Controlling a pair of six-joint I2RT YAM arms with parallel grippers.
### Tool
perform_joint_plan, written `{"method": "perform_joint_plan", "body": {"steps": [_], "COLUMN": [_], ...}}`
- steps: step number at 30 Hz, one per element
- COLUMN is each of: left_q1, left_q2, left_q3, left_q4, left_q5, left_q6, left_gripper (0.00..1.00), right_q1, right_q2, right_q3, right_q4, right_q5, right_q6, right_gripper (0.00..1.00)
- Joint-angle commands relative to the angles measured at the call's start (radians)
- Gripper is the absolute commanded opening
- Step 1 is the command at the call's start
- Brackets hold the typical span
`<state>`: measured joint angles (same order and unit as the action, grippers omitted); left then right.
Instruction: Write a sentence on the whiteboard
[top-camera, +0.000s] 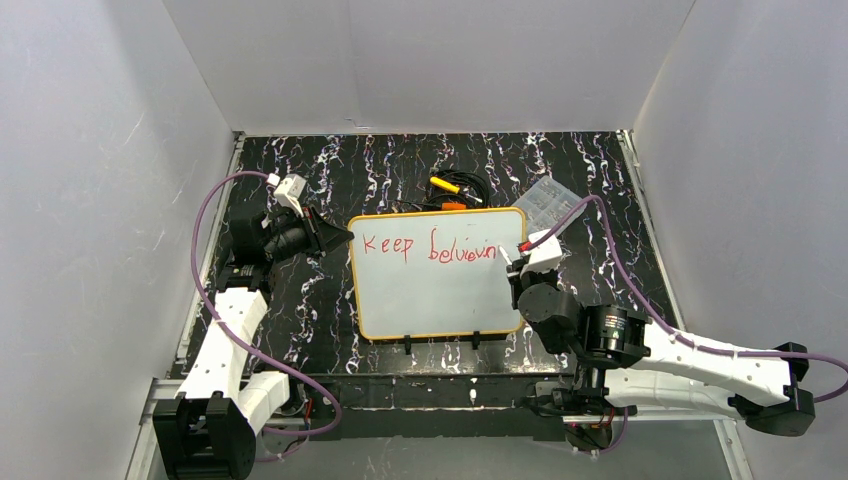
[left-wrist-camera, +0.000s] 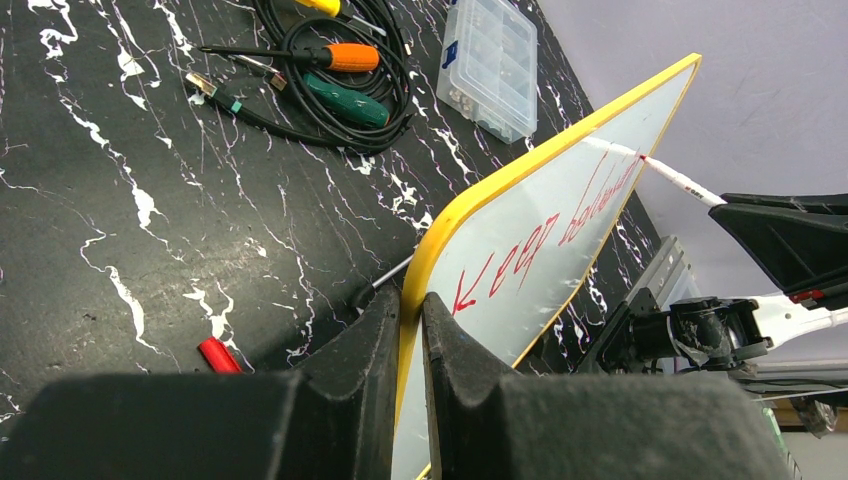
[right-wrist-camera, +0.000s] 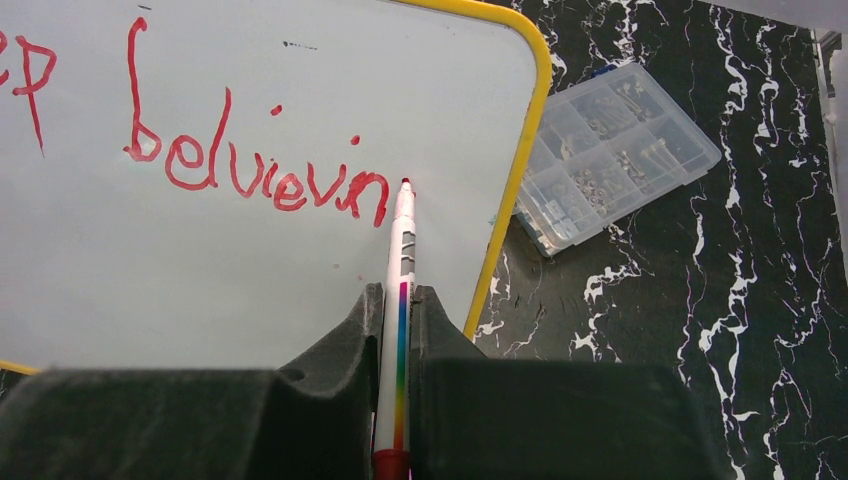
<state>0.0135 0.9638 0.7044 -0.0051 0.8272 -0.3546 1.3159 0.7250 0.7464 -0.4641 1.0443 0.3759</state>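
Whiteboard (top-camera: 440, 300): stands on the dark marbled worktop (top-camera: 300, 300), between the two grippers. Sentence (top-camera: 430, 247): red, one line along the top, reads "Keep believin", unfinished.

Right gripper (right-wrist-camera: 400, 295): clenched on a white marker (right-wrist-camera: 403, 240) that runs straight out between its fingers. The red tip meets the board just right of the last "n", near the board's right rim.

Left gripper (left-wrist-camera: 412, 300): clamped on the board's yellow left rim, one finger on each face.

Clear parts box (right-wrist-camera: 610, 150): beyond and right of the right gripper, off the board's corner.

Screwdrivers (left-wrist-camera: 340, 75) and coiled black cable (left-wrist-camera: 350, 140): beyond the left gripper. Red cap (left-wrist-camera: 218, 354): behind the whiteboard.
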Motion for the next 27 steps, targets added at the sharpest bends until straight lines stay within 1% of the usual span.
{"method": "perform_joint_plan", "body": {"steps": [1, 15, 22, 27], "left_q1": [-0.015, -0.015, -0.015, -0.015], "left_q2": [-0.011, -0.014, -0.014, -0.014], "left_q3": [0.02, 0.02, 0.02, 0.02], "left_q4": [-0.026, -0.026, -0.026, -0.026], "left_q5": [0.033, 0.035, 0.035, 0.036], "left_q6": [0.008, 0.006, 0.006, 0.006], "left_gripper": [0.0, 0.0, 0.0, 0.0], "right_q1": [-0.003, -0.003, -0.003, -0.003], "right_q2": [0.003, -0.006, -0.006, 0.002], "right_q3": [0.028, 0.027, 0.043, 0.053], "right_q4": [0.059, -0.086, -0.095, -0.044], "right_q5": [0.0, -0.042, -0.004, 0.014], "right_q6": [-0.04, 0.084, 0.073, 0.017], "right_gripper": [0.01, 0.01, 0.01, 0.01]}}
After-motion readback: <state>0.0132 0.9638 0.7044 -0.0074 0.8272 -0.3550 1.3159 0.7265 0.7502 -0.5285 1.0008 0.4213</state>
